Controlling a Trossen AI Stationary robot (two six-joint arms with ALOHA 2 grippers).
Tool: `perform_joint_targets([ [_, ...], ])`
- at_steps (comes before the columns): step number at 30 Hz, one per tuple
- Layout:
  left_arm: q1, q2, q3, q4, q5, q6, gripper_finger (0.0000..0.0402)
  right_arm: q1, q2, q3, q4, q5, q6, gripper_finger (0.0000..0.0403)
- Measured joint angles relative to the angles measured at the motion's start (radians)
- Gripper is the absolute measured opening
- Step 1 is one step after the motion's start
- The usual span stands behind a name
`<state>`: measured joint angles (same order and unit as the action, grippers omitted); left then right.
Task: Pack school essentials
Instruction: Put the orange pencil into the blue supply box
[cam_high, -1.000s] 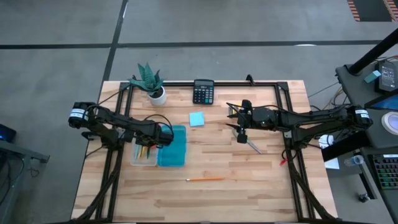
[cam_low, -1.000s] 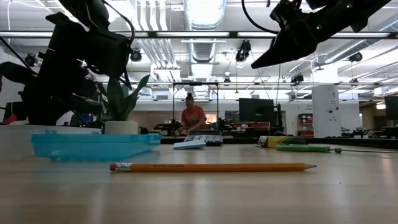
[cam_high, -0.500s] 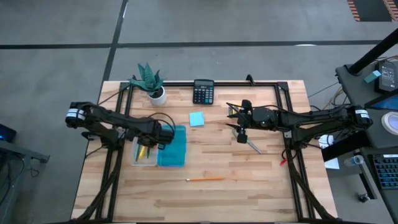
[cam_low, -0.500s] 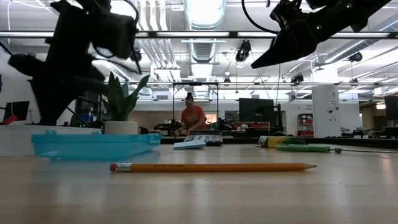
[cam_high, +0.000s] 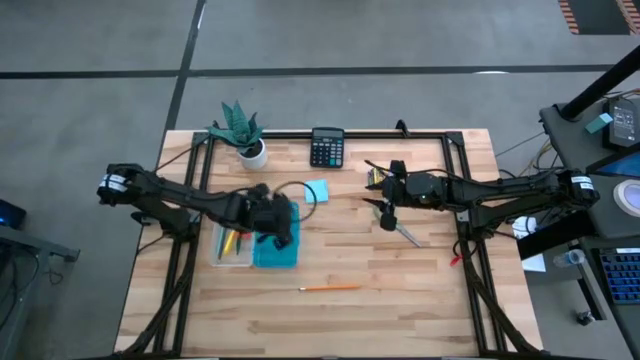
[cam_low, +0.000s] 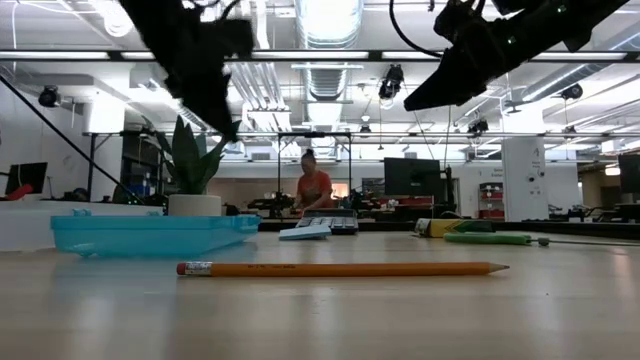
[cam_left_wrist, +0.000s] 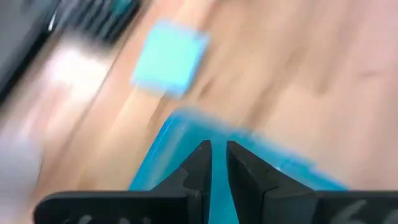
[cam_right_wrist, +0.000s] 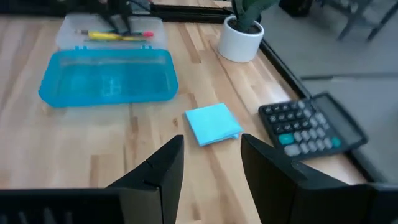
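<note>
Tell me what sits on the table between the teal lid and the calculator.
The light-blue sticky-note pad lies between the teal lid and the calculator, with bare wood around it. The high view shows this best; the right wrist view agrees.

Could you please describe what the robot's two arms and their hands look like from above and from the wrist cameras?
Both arms are dark, slender and jointed, each with a white band near its base and thin black cables looping alongside. The left hand ends in two flat, black, blade-like fingers. The right hand has two similar dark fingers with pointed tips. From above, small yellowish and green things show on the table under the right hand.
</note>
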<state>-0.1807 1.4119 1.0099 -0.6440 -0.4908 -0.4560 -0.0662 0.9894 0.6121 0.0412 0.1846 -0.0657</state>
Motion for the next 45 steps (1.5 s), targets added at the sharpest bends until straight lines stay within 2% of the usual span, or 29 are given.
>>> perform_joint_targets([
  [2,-0.012,-0.001,-0.022,0.16,0.001,0.162,0.0032,0.0,0.0,-0.005,0.002,-0.001,0.092,0.0148],
  [6,-0.011,-0.002,-0.057,0.375,0.01,0.364,0.0032,0.016,0.012,-0.041,-0.002,-0.001,0.256,0.0148],
  [10,-0.009,-0.004,-0.07,0.494,0.015,0.522,0.0032,0.049,0.043,-0.06,-0.005,-0.013,0.353,0.0148],
  [15,-0.009,-0.005,-0.07,0.595,0.018,0.653,0.0032,0.101,0.083,-0.032,-0.002,-0.142,0.365,0.0148],
  [21,-0.009,-0.006,-0.083,0.652,0.027,0.707,0.0032,0.196,0.143,0.054,-0.028,-0.164,0.363,0.0148],
  [26,-0.014,-0.008,-0.117,0.776,0.123,0.727,0.0031,0.286,0.215,0.156,-0.089,-0.161,0.37,0.0148],
  [35,-0.024,-0.008,-0.167,0.983,0.207,0.752,0.0031,0.399,0.398,0.306,-0.096,-0.158,0.361,0.0148],
  [41,-0.025,-0.043,-0.169,1.004,0.225,0.757,0.0031,0.445,0.545,0.428,-0.138,-0.152,0.353,0.0148],
  [45,-0.042,-0.108,-0.191,1.0,0.225,0.758,0.0031,0.475,0.645,0.52,-0.233,-0.074,0.342,0.0148],
])
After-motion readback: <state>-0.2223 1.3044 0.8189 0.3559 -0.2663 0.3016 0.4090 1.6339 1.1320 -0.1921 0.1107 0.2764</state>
